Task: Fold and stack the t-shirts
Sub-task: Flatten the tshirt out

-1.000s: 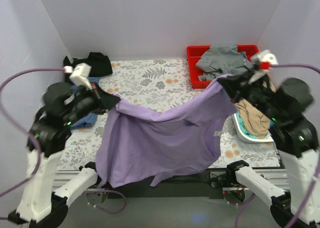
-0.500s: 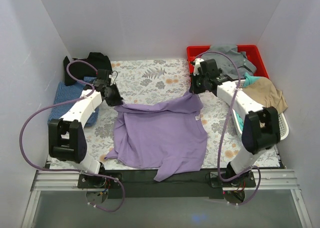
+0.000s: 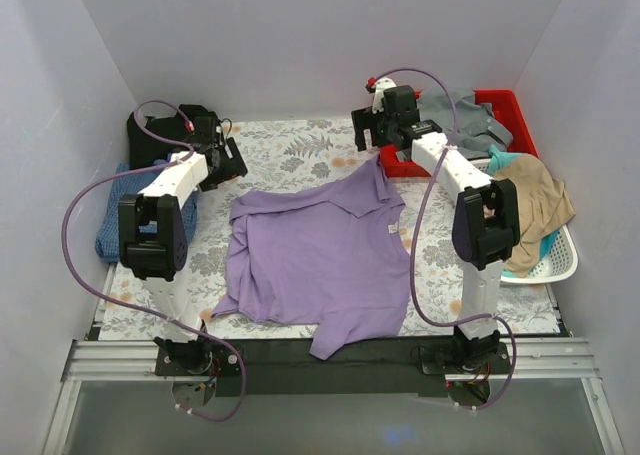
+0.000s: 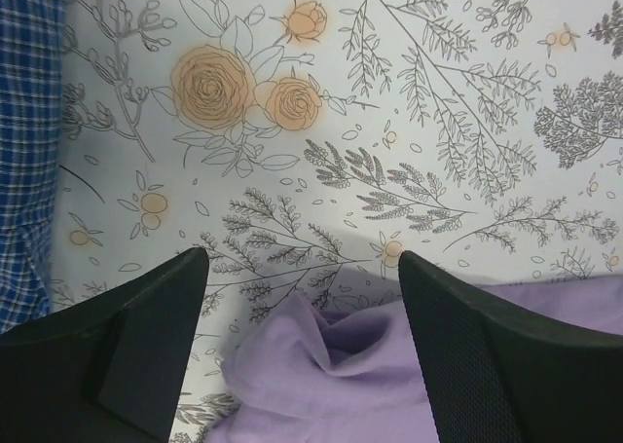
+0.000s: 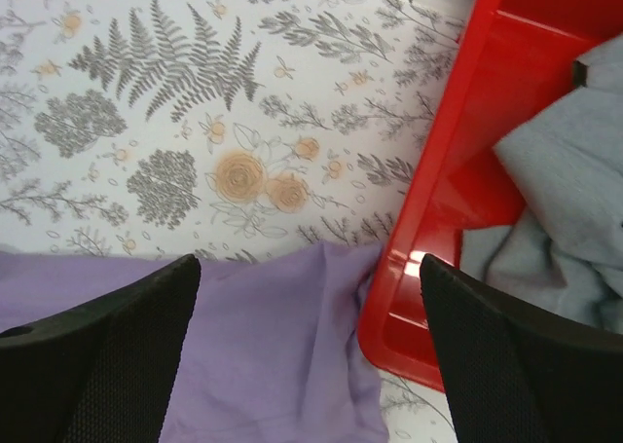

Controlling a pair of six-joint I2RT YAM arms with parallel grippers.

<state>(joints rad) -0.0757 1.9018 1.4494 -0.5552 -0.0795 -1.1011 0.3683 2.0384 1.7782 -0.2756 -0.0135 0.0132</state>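
The lilac t-shirt (image 3: pixel 318 260) lies spread out on the flowered table, one sleeve hanging over the near edge. My left gripper (image 3: pixel 231 161) (image 4: pixel 302 258) stands open just above the shirt's back left corner (image 4: pixel 336 380), which lies crumpled between the fingers, untouched. My right gripper (image 3: pixel 363 133) (image 5: pixel 310 260) is open over the back right corner (image 5: pixel 263 350), holding nothing. The black t-shirt (image 3: pixel 168 125) is bunched at the back left. In front of it lies the blue checked t-shirt (image 3: pixel 112 213) (image 4: pixel 24 151).
A red bin (image 3: pixel 505 103) (image 5: pixel 458 170) with grey cloth (image 3: pixel 455 115) (image 5: pixel 565 200) stands at the back right, touching the lilac corner. A white basket (image 3: pixel 558 265) with tan cloth (image 3: pixel 535 200) sits along the right side.
Both grippers have opened and let go of the lilac t-shirt, which now rests flat on the table. The arms have moved a little further back from its corners.
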